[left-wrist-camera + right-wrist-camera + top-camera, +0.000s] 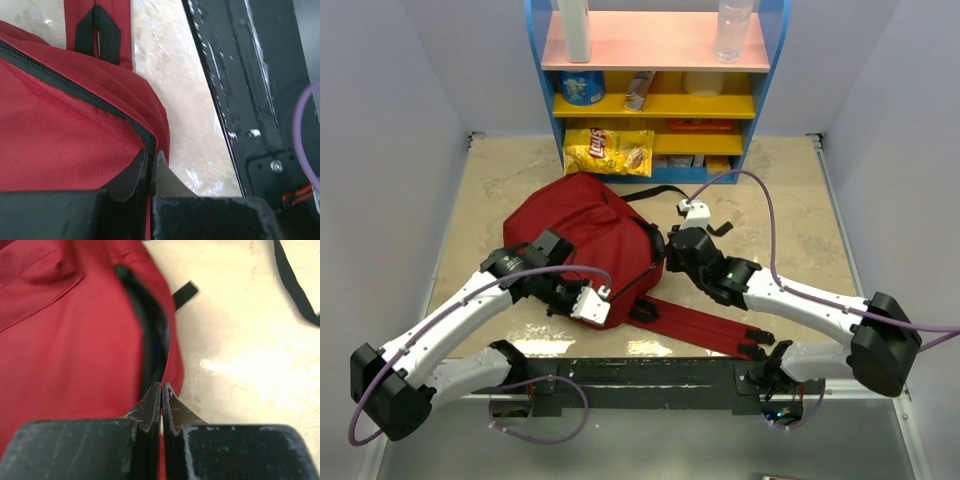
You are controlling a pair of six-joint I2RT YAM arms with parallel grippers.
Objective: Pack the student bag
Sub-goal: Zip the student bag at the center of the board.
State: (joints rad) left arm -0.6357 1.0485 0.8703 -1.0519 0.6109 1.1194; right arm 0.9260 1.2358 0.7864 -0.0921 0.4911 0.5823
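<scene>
Both pinching student bag (pixel 582 225), left gripper (pixel 151 156) at zipper (pixel 75 87), right gripper (pixel 161 387) at opening (pixel 152 340)

The one legible mark is on the crinkled yellow foil snack bag (pixel 608 152), which lies at twelve o'clock from the dark-red fabric backpack (pixel 585 225), at the foot of the blue-framed shelf unit (pixel 532 60). It is a red banner logo with white script that reads "Lay's", small and soft-edged. At eleven o'clock from that bag, the round blue tub (pixel 582 88) on the upper yellow shelf carries pale print too small to read, and so does the silver packet (pixel 639 90) beside it.
</scene>
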